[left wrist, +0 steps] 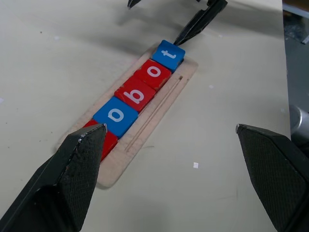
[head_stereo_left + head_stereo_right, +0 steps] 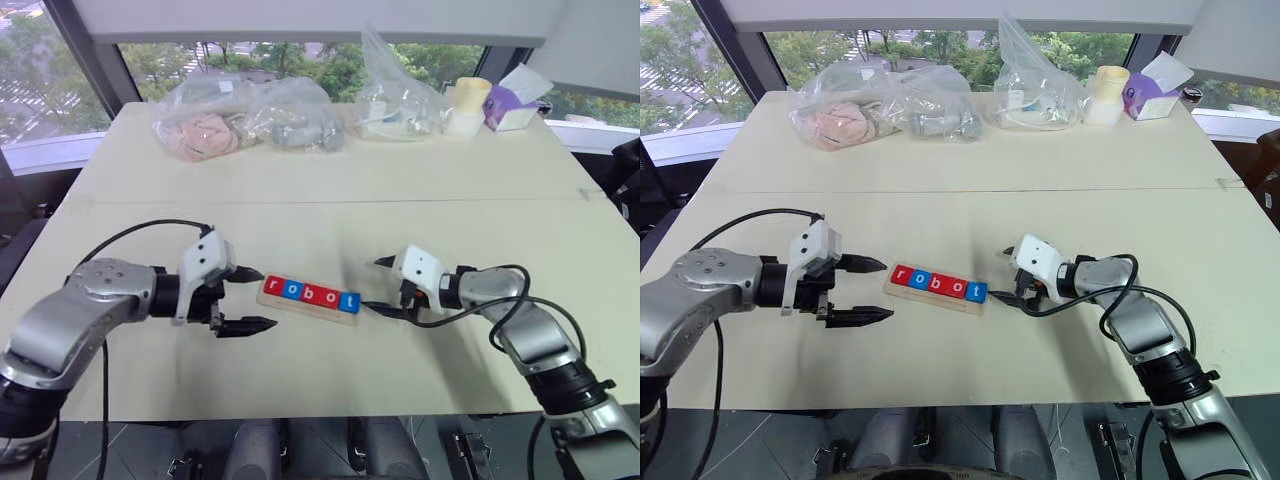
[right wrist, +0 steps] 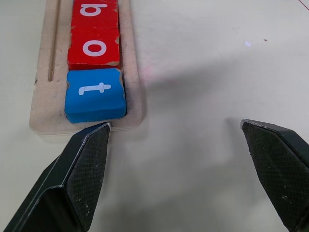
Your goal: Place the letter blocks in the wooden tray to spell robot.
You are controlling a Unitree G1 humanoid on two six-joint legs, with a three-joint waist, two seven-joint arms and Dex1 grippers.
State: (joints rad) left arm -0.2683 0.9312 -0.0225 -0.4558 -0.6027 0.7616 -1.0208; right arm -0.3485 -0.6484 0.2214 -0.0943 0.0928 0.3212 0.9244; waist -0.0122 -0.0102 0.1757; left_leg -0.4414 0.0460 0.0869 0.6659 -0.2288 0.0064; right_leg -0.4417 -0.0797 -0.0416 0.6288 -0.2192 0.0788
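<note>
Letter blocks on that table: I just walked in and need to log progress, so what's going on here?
The five letter blocks sit in a row in the wooden tray, reading r, o, b, o, t. The robot holds nothing. Its left hand hovers open just off the r end of the tray. Its right hand is open at the t end, one finger close to the tray's edge by the blue t block. Bags and a tissue box lie at the table's far side.

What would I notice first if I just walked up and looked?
The bright red and blue letter blocks spelling "robot" in the wooden tray, in the middle of the pale table. Next, the two black grippers, left and right, open, one at each end of the tray. At the far edge lie clear plastic bags.
</note>
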